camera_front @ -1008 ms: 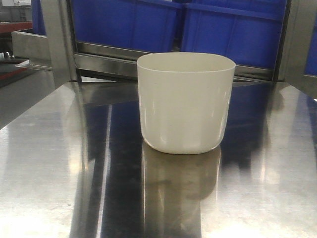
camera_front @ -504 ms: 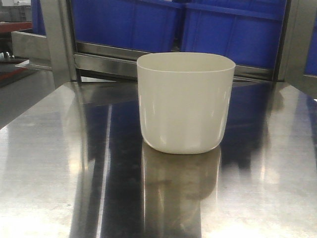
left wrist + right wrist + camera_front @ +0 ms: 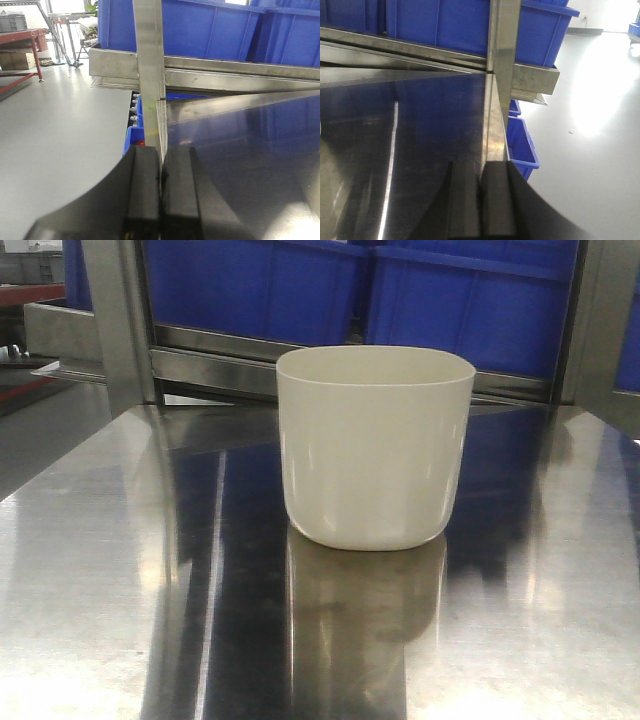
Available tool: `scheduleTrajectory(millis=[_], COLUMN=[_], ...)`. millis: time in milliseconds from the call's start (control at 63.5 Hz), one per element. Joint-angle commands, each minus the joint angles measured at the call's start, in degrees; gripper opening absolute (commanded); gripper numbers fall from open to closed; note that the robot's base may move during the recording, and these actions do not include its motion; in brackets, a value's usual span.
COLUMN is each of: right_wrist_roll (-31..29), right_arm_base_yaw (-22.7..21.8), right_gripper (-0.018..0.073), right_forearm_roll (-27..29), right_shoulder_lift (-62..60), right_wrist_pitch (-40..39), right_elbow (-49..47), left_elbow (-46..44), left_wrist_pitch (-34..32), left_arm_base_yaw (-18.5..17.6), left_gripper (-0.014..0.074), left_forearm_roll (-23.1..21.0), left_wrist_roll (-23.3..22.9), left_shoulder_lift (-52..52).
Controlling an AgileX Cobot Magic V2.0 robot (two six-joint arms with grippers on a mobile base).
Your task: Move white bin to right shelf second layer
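Closest in, at the bottom of the left wrist view: left gripper, black fingers pressed flat together with nothing between, held low and level over the left edge of the steel tabletop, aimed straight at the left upright post. Same pose on the other side: right gripper closed and empty, lined up with the tabletop's right edge and facing the right upright post. Neither gripper touching anything. Farther out, toward the back of the tabletop's middle: white bin, upright, mouth open upward, mirrored in the shiny steel, well apart from both grippers. Behind the bin: steel front bar of a rack, then blue crates side by side above it. Off to the left, grey floor.
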Motion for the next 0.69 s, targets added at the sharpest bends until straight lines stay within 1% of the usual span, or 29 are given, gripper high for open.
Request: scheduleTrajectory(millis=[0,110,220,268,315,425,457,677], right_wrist_roll=[-0.64,-0.64,-0.32,1.74,6.06,16.86,18.75,18.93], right_arm_base_yaw=[-0.35,-0.35,-0.35,-0.35,-0.35,-0.35,-0.35,-0.35], right_gripper=[0.0048,0.0048,0.0048,0.0048,0.0048,0.0048,0.0048,0.0048], right_forearm_roll=[-0.82,-0.77,0.19,1.16,2.58,3.62,3.62,3.64], right_shoulder_lift=[-1.08,-1.08,-0.37,1.22,3.3,9.71,12.33,29.94], right_wrist_pitch=[-6.92,-11.95,-20.89,-24.36,-26.75,-25.63,-24.92,-20.82], right_elbow=[-0.95,-0.95,-1.34,-2.21,-3.77,-8.08,-10.1,-27.17], left_elbow=[2.11,2.11,2.11,2.11,2.11,2.11,2.11,2.11], left_wrist_pitch=[-4.88,-4.88,-4.88,-4.88,-4.88,-4.88,-4.88,-4.88], left_arm_base_yaw=[-0.3,-0.3,-0.3,-0.3,-0.3,-0.3,-0.3,-0.3], left_gripper=[0.0085,0.0085,0.0085,0.0085,0.0085,0.0085,0.0085,0.0085], left_forearm_roll=[-0.31,-0.31,-0.31,-0.31,-0.31,-0.31,-0.31,-0.31], left_wrist_roll=[-0.2,-0.2,-0.2,-0.2,-0.2,-0.2,-0.2,-0.2], left_shoulder_lift=[-0.8,-0.8,-0.8,-0.8,-0.8,-0.8,-0.8,-0.8])
